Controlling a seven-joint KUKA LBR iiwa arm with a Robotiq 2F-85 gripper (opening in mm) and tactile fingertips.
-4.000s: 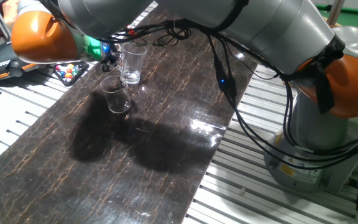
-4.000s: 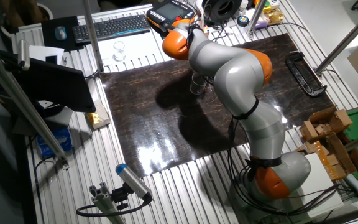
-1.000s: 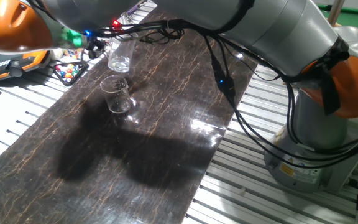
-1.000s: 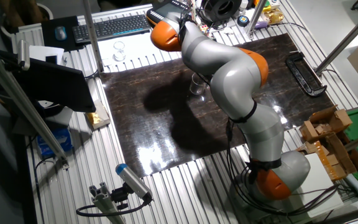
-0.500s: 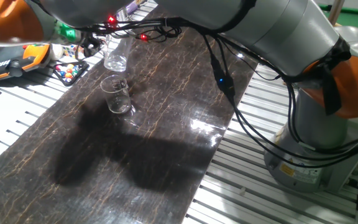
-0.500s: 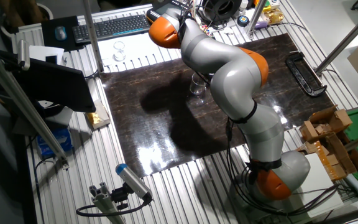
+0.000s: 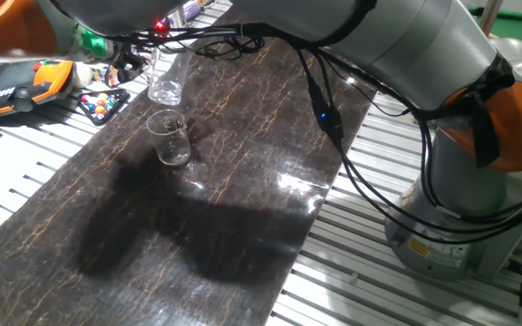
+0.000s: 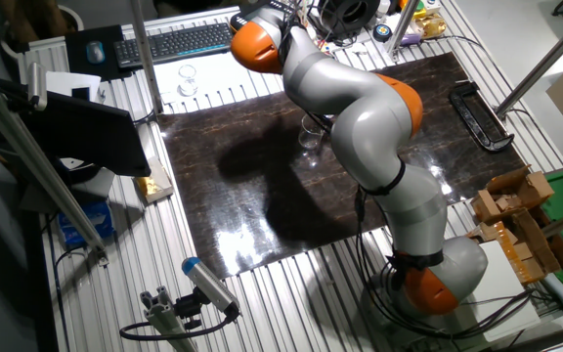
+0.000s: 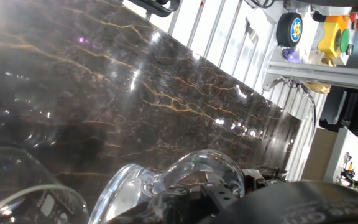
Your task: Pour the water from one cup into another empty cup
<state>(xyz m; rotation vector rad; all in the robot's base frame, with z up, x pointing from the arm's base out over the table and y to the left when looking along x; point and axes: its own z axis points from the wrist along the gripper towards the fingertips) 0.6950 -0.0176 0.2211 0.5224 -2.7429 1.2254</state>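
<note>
My gripper (image 7: 157,56) has its jaws closed on the glass tumbler (image 7: 167,80), which hangs in the air above the dark marble-patterned board (image 7: 243,181), near the board's far end in one fixed view. In the hand view the tumbler (image 9: 185,180) fills the bottom of the picture, its thick base gleaming just in front of the fingers; the jaws themselves are mostly hidden behind the glass, so I judge the grip from the cup being off the board. The water can be made out through the clear wall in one fixed view. Just below and a little nearer the camera, the empty tapered cup (image 7: 169,138) stands upright on the board, and its wide rim (image 9: 23,186) shows at the lower left corner of the hand view. The 2 cups are apart, the tumbler raised above the other's rim. In the other fixed view the KUKA arm (image 8: 360,117) arches over the board and hides the tumbler, but not the tapered cup. Beyond the board's edge lie an orange pendant (image 7: 16,86) and a tray of coloured balls (image 7: 101,102). As I read it, the lift is done and the carry toward the tapered cup is in hand; the next move calls for bringing the tumbler's lip over the wide rim, then tilting slowly, since the thin cup looks light and could tip at a touch.
</note>
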